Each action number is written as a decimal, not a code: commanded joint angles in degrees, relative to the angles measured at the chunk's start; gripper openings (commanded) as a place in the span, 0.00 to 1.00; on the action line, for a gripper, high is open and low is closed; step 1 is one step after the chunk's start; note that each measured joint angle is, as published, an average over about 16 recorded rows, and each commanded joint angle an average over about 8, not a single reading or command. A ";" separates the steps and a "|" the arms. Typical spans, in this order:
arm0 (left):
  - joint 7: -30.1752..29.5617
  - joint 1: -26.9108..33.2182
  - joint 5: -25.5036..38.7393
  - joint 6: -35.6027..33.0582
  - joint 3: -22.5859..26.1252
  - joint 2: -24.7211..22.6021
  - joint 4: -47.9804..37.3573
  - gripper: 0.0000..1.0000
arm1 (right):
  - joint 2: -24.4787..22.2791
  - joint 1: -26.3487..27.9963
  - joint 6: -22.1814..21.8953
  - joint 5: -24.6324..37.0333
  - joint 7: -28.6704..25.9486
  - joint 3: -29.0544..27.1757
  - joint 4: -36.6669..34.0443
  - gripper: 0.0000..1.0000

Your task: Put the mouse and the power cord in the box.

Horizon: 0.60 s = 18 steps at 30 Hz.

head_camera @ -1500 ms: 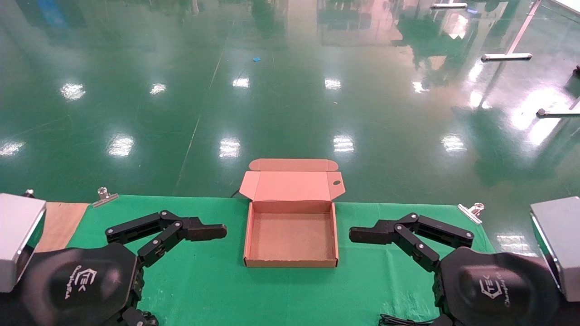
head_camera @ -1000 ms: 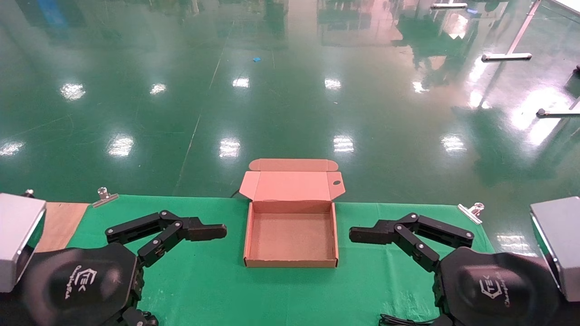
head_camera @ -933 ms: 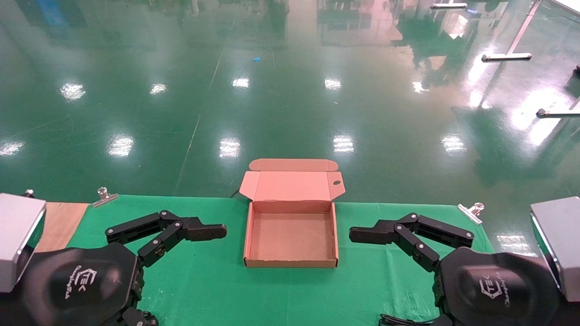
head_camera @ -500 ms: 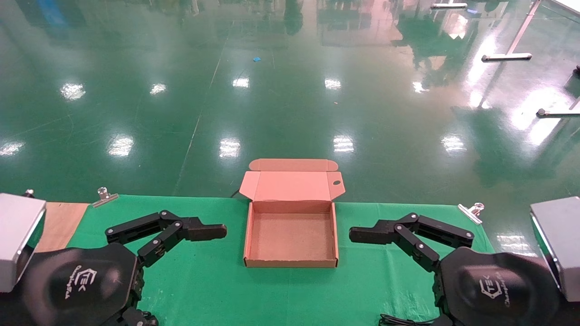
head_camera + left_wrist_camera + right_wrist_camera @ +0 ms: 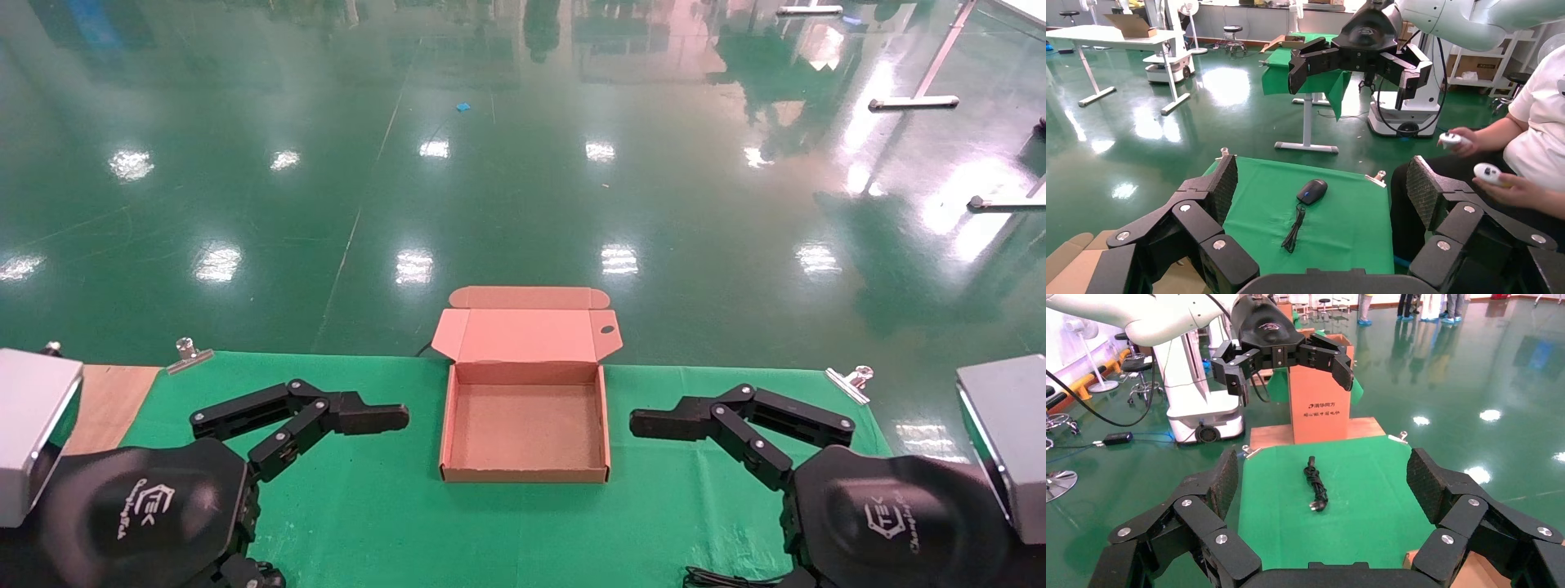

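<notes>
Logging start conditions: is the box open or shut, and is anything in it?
Open and empty: the box has its lid folded back, and its bare cardboard floor shows in the head view.

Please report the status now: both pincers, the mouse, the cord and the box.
Left pincer and right pincer open, flanking the box. Box open, empty. Mouse and cord on green cloth, untouched. Nothing blocking.

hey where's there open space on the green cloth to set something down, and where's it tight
Bare cloth runs along the near edge in front of the box. The box floor is bare too. It is tighter beside the box, where the open left gripper and open right gripper flank it. The mouse and power cord lie on cloth further out.
</notes>
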<state>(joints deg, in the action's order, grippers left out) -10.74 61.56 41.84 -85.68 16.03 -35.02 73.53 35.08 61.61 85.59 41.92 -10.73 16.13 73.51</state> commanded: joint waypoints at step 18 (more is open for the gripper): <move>5.03 3.93 14.12 -4.34 7.24 0.36 -3.66 1.00 | 0.67 5.80 0.46 23.71 4.35 8.55 2.36 1.00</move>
<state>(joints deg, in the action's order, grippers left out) -4.60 66.34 57.36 -89.63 23.76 -35.25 68.64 36.53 67.74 85.53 66.99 -6.72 25.15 76.01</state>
